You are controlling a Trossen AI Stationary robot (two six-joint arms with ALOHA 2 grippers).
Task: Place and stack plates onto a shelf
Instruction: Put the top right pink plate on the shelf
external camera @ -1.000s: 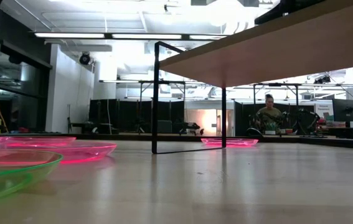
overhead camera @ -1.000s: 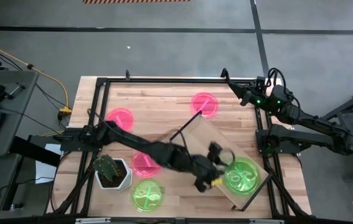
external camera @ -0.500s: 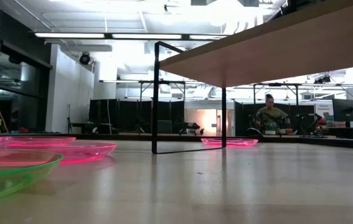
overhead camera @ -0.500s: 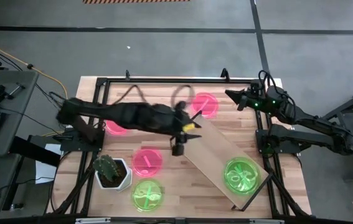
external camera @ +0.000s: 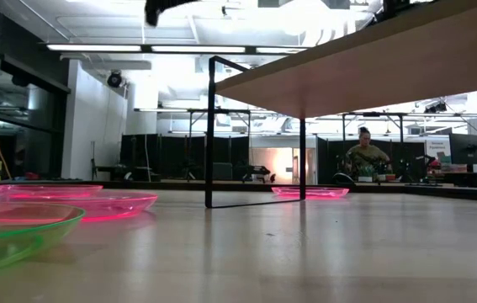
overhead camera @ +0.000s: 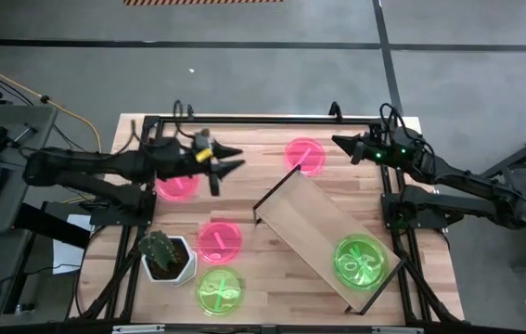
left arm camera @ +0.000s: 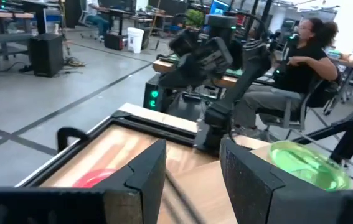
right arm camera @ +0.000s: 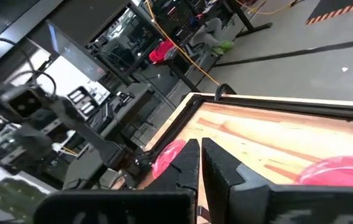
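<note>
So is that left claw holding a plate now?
No. The left claw is open and empty above the table; a pink plate lies nearby.

Glossy, translucent plastic plates (overhead camera: 362,261) in neon green and pink catch the light on a pale, matt wooden tabletop (overhead camera: 244,153) with visible plank grain; the shelf (overhead camera: 314,227) is smooth light wood with thin dark open end frames; a glazed-looking white pot (overhead camera: 175,264) stands near the tabletop's front left corner.

Shelf (overhead camera: 323,234) lies diagonally, one green plate (overhead camera: 361,261) on it; three pink plates (overhead camera: 305,155) and another green plate (overhead camera: 219,291) surround it.
</note>
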